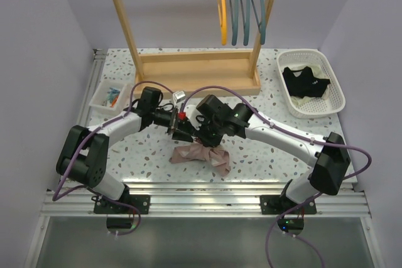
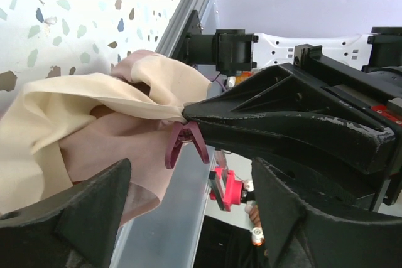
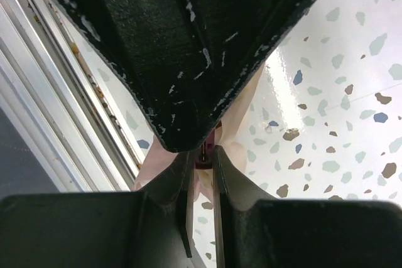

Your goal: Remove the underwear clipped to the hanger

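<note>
Speckled bench (image 1: 264, 149) from above: pink underwear (image 1: 201, 154) heaped near front edge; black underwear (image 1: 304, 81) already in white basket (image 1: 326, 108). From left wrist: left jaws spread wide, flanking red clip (image 2: 185, 145). From right wrist: right jaws pinched on red clip. Unclipping stage, apparently; next, squeezing clip open.

pink underwear (image 1: 200, 155): soft matt cloth, cream lining, creased. black underwear (image 1: 306, 81): matt cloth. basket (image 1: 337, 100): white plastic lattice. surface (image 1: 151, 155): speckled terrazzo look, glossy, throws glare. rack (image 1: 195, 70): bare pale wood, matt. hangers (image 1: 221, 14): smooth plastic, teal and orange. clip (image 2: 186, 144): dark red, smooth, slight sheen. right hand (image 2: 187, 115): black matt plastic, scuffed pale. front rail (image 1: 201, 200): brushed metal.
</note>
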Controlling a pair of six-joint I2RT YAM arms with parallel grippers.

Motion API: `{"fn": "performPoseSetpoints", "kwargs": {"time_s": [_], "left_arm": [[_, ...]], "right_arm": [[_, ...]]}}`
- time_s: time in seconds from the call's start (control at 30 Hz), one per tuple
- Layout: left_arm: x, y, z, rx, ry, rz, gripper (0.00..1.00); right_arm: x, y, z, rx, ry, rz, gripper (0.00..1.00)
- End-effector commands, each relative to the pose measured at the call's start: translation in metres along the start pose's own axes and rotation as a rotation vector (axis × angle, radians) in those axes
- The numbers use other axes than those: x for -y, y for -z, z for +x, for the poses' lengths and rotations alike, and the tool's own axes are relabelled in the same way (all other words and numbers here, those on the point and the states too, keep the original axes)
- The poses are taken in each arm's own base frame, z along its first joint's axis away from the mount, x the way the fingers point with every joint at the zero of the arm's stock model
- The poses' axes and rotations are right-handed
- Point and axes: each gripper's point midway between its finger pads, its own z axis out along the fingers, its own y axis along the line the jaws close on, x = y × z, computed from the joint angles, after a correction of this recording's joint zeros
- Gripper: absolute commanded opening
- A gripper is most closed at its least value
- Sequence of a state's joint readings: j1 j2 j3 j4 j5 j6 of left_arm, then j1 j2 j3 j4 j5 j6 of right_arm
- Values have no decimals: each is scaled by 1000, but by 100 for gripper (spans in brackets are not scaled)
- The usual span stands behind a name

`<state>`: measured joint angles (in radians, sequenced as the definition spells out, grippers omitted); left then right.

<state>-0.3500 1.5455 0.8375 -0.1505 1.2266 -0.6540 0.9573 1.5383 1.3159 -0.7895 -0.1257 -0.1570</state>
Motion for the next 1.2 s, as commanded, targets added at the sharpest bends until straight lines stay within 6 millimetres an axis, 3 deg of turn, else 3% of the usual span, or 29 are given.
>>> {"fn": "performPoseSetpoints", "kwargs": {"time_s": [0.0,0.03,0.23,0.57,1.03,1.07,1.17], "left_arm": [[12,-2,-4,14,-24,32,79],[13,-2,-7,29,-50,40,74],[14,-5,-15,73,-34,31,64],[15,-21,-9,28,-46,-2,44],[10,-21,-2,13,-30,-27,10],[10,-21,-2,14,-29,-28,10],[10,-21,-3,20,-31,-33,7]], "right_arm": [[7,11,-22,95,0,44,0],[6,11,-23,100,-1,37,0],[4,10,-24,101,-15,34,0],[7,11,-26,99,-31,48,0],[15,14,-19,75,-41,100,0],[16,14,-19,73,-46,107,2],[19,17,-17,72,-71,130,32]]}}
